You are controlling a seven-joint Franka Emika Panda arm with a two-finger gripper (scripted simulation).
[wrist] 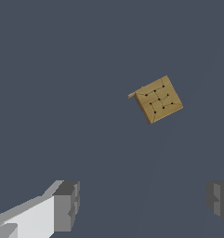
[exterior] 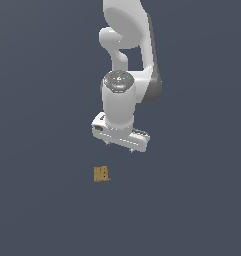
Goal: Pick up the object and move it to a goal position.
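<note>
1. A white robot arm (exterior: pixel 126 60) reaches down over a flat, dark grey desk (exterior: pixel 42 210)
2. Its gripper (exterior: pixel 120 144) points down and hangs above the desk, touching nothing
3. The jaws are wide apart with nothing between them. In the wrist view the two grey fingertips (wrist: pixel 67 205) sit far from each other
4. The object (exterior: pixel 101 174) is a small tan-brown flat block. It lies on the desk, apart from the gripper, a little toward the exterior view's left
5. In the wrist view the object (wrist: pixel 158 99) looks like a square turned at a slant, with dark lines and dots on top
6. It is not between the fingertips
</note>
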